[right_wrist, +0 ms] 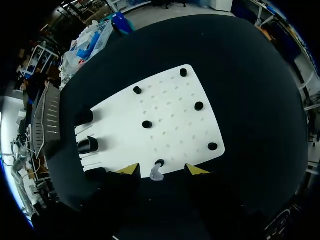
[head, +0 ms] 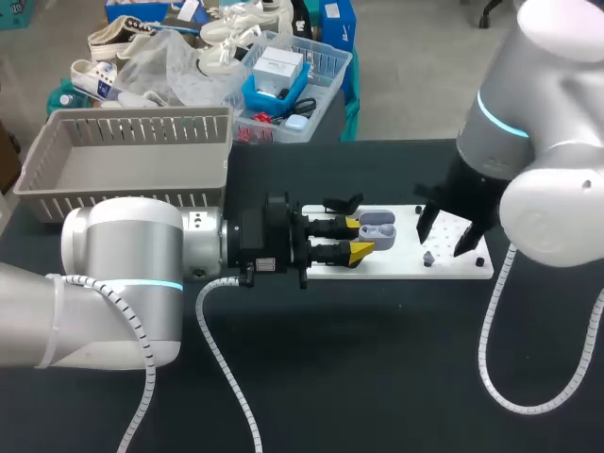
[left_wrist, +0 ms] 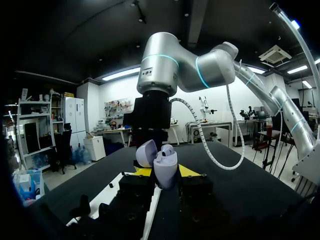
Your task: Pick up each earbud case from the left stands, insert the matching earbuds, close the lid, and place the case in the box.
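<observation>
I'm watching the left gripper [left_wrist: 164,172] clamping its two yellow-tipped fingers on the earbud case [left_wrist: 165,171] from either side. The case is sitting upright between the tips, a smooth, rounded pale lavender shell. Its lid [left_wrist: 145,153] is hinged open and leaning off to one side. From above, the left arm is lying level over the black table [head: 377,377] and holding the case just above the near end of the white board [head: 453,269].

The right gripper [right_wrist: 162,170] is hanging fingers-down over the board's far end. Its yellow tips are spread wide and gripping nothing. A single earbud [right_wrist: 156,173] is sitting between them, clear of both fingers. It is small, glossy and the same pale lavender, and it is sitting on top of one of the black pegs [right_wrist: 160,163] at the board's edge. The head view is showing it as a tiny speck [head: 427,257] just beside the right gripper's fingers.

The board is flat, matte white and dotted with holes, with short round pegs scattered on it. Black stands [right_wrist: 88,145] are lining the end nearest the case. The grey slatted plastic basket [head: 123,160] is sitting at the table's back left corner, well apart from both grippers.
</observation>
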`<state>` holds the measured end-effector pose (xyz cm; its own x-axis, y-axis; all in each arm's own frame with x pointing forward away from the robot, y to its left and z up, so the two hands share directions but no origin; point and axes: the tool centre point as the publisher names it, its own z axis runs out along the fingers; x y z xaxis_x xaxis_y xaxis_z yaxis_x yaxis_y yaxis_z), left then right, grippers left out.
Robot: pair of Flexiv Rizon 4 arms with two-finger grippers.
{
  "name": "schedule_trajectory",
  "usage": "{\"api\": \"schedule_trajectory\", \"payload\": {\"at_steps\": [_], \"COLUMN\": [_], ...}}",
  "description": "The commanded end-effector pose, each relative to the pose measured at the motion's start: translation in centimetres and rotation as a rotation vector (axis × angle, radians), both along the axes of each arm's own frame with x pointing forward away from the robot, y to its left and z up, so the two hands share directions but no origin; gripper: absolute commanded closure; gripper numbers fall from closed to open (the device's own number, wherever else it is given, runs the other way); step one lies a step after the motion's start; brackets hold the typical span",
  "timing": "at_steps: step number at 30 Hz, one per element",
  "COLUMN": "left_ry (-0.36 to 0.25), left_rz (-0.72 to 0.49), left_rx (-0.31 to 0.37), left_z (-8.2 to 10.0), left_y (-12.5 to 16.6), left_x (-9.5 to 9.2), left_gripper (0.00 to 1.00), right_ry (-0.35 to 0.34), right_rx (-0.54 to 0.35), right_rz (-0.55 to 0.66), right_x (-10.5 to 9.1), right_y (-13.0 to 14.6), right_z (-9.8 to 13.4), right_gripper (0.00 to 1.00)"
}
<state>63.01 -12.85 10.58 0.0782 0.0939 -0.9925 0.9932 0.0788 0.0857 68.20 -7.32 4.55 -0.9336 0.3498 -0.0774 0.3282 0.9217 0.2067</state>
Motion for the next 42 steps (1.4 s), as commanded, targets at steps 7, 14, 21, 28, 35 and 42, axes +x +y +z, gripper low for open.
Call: {"api": "schedule_trajectory", "payload": {"at_steps": [7,14,21,28,35,42], "left_ry": [-0.002,-0.002,-0.002,-0.002,-0.002,-0.002], "left_rz": [0.005,0.005,0.005,0.005,0.005,0.005], "left_rx": [0.000,0.000,0.000,0.000,0.000,0.000], "left_z": [0.0,0.0,0.0,0.0,0.0,0.0], "left_y": [-0.1,-0.1,-0.1,-0.1,-0.1,-0.1], "left_x": [-0.1,-0.1,-0.1,-0.1,-0.1,-0.1], "left_gripper": [1.00,1.00,1.00,1.00,1.00,1.00], "right_ry": [0.054,0.059,0.070,0.064,0.066,0.062], "right_rx": [-0.007,-0.002,0.001,0.009,0.015,0.021], "right_rz": [-0.012,-0.045,-0.098,-0.132,-0.135,-0.144], "right_x": [-0.3,-0.7,-1.0,-1.0,-1.0,-0.9], "right_y": [0.8,1.4,1.5,1.5,1.8,1.9], "right_z": [-0.9,-1.5,-1.8,-1.9,-2.0,-2.0], "right_gripper": [0.42,0.46,0.49,0.51,0.55,0.58]}}
